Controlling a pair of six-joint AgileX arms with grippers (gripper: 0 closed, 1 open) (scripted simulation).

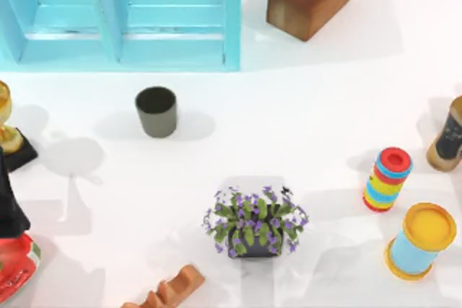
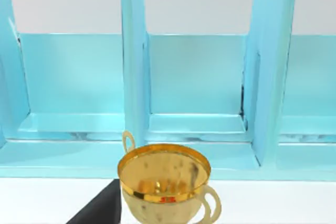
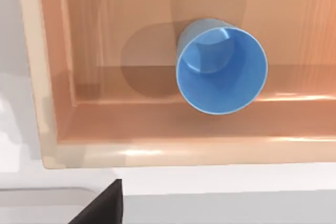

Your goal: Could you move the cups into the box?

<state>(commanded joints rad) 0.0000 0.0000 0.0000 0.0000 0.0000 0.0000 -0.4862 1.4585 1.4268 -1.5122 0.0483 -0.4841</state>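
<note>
Cyan wood is taking up the far left of the table: the box [image 1: 232, 19] is standing with upright walls and dividers splitting it into at least three compartments. The parts of the floors that the top view catches are lying bare. In the right wrist view the blue cup [image 3: 221, 69] is sitting upright, mouth up, inside a walled wooden compartment close to one wall. That is not the cyan box but another container. The right gripper [image 3: 102, 203] is hanging above that cup and looking straight down into it; whether it is released or clenched I cannot tell.

That is leaving the blue cup still to be moved, as well as the olive-grey cup [image 1: 156, 111]. It is standing upright on the bare table [image 1: 303, 106], long axis vertical and black inside facing up, just in front of the box's front wall and in line with the right compartment. It is sitting on the left half of the table, so the left arm is looking the nearer one.

The left gripper [image 2: 100, 209] is hovering low by the gold trophy [image 2: 164, 182] at the left edge, facing the box, and its state I cannot tell either. The olive-grey cup is lying well to the right of that trophy in the top view.
</note>
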